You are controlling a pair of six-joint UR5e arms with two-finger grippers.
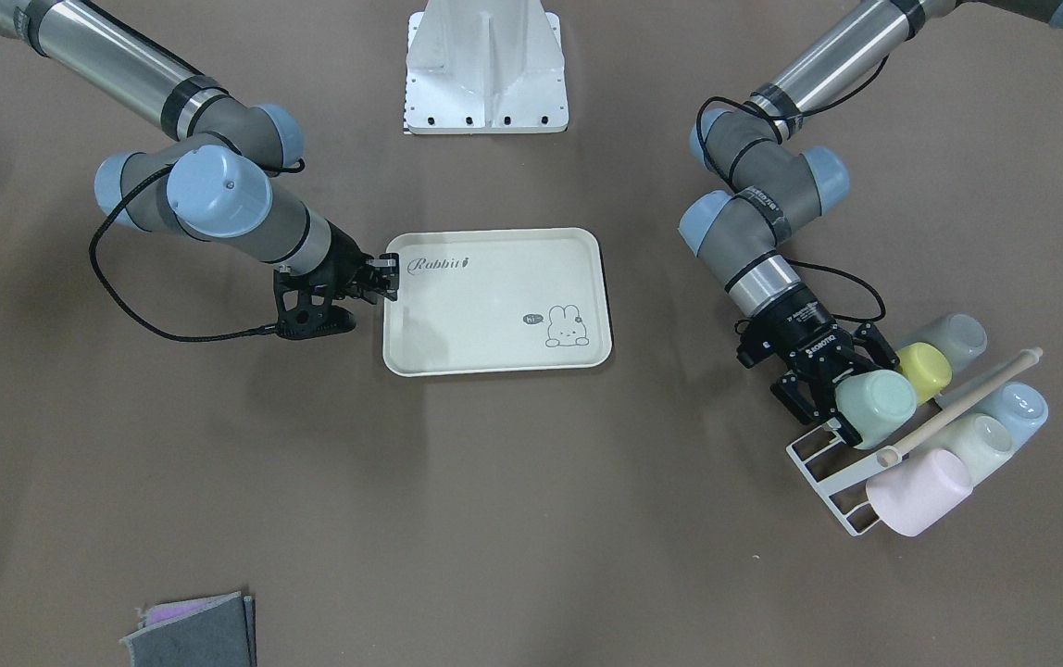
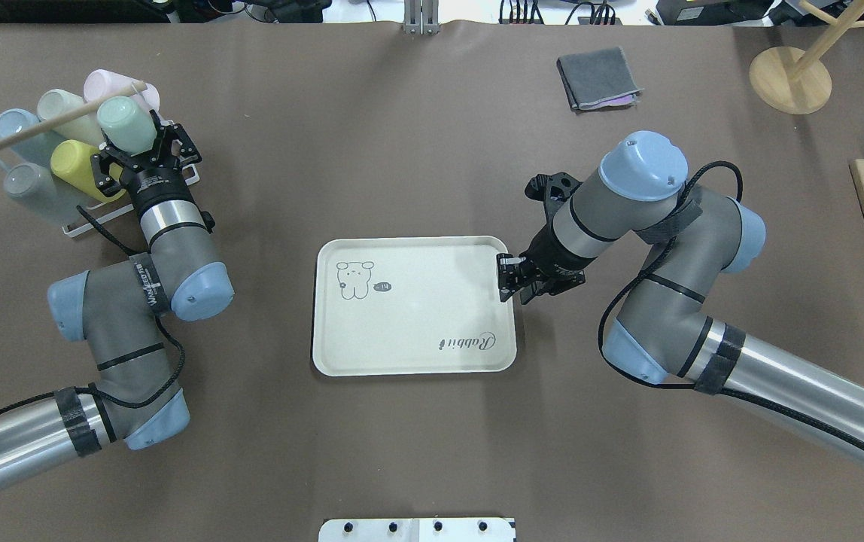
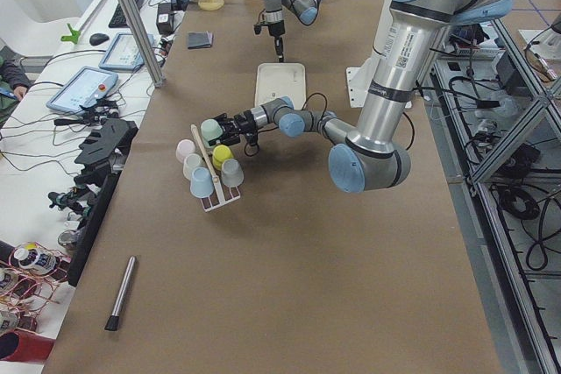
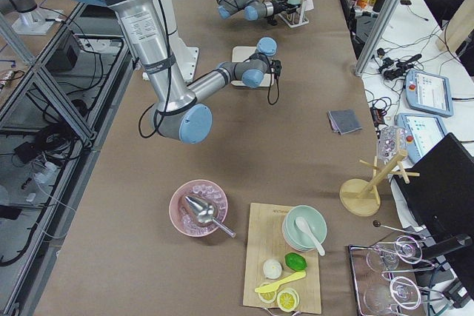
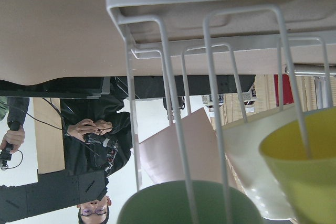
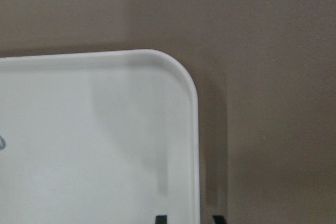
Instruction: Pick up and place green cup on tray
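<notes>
Now the left hand (image 1: pixel 865 396) is gripping the green cup (image 1: pixel 879 409), which is sitting on a peg of the rack (image 1: pixel 823 472) at lower right. It should keep its grip, then lift along the peg towards the tray (image 1: pixel 494 306).

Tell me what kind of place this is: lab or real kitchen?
Most likely a robotics lab workcell, not a kitchen. A teach pendant lies next to the table, aluminium framing stands at its edge, and an operator shows in the left wrist view.
</notes>
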